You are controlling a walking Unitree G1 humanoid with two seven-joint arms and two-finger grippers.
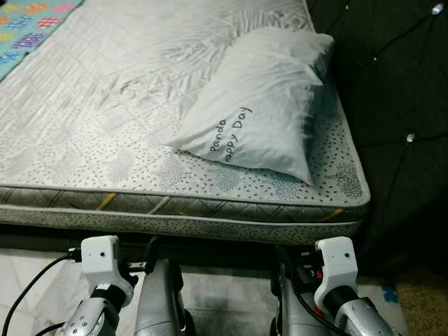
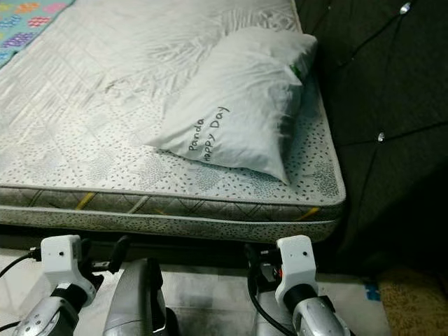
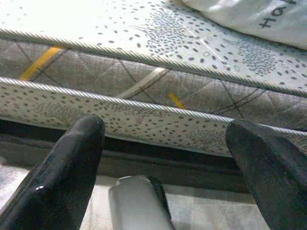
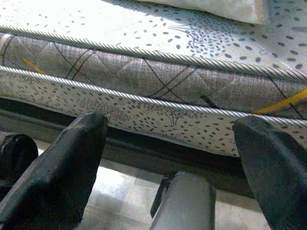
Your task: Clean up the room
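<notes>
Nearest of all, both arms hang low in front of the mattress (image 1: 175,210), below its quilted side and above the pale floor. Seen from the wrists, the left gripper (image 3: 165,158) has its two black fingers spread wide with nothing between them, pointing at the mattress edge without touching it. The right gripper (image 4: 170,158) is the same: fingers far apart, empty, aimed at the piped seam of the mattress side.

As for tidying, the bed looks largely bare. A white pillow (image 1: 259,105) printed "Panda Happy Day" lies askew on the mattress, its near corner close to the front edge, its far end by the dark tufted headboard (image 1: 392,105) that runs along the mattress's right side. A patterned blanket (image 1: 28,24) shows at the mattress's far left corner. The mattress cover is rumpled.

My guess is the pillow needs straightening, and neither gripper has reached it yet. How much of the room remains untidy I cannot tell from here.
</notes>
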